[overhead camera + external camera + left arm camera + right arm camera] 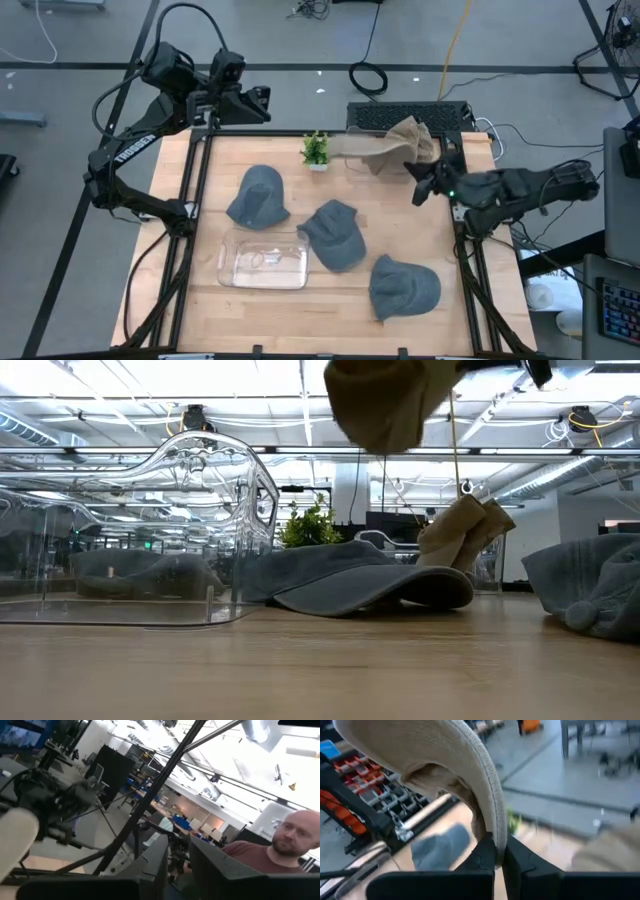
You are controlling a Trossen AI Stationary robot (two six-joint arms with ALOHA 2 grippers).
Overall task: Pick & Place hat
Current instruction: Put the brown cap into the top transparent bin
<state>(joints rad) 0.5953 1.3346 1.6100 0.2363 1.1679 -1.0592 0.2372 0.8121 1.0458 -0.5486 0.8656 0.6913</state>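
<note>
Right pincer (499, 851): fingers pinched tight on the brim edge of a tan hat (445, 767), which hangs from that one grip with the crown sagging. High view puts the right pincer (428, 183) over the far right part of the surface (330, 300), the tan hat (410, 140) raised above it; low view confirms the hat (385, 400) is airborne, well clear of everything below. An edge grip probably suits soft cloth: the brim is the stiffest part, so the rest drapes instead of bunching between the fingers. A second tan hat (465, 530) rests at the far right of the surface, below the lifted one. Three grey hats lie on the surface: one far left (258, 195), one centre (335, 232), one near right (403, 287). A clear bin (264, 262) sits near left, in front of the far-left grey hat, left of the centre one; likely the drop target, though the task does not say. A small plant (316, 149) stands at the far edge. Left pincer (258, 103) is parked off the far left corner, idle; it is part open. A person (280, 847) shows in the room in the left wrist view. Judgement: pick done, carry under way, placement outstanding.
</note>
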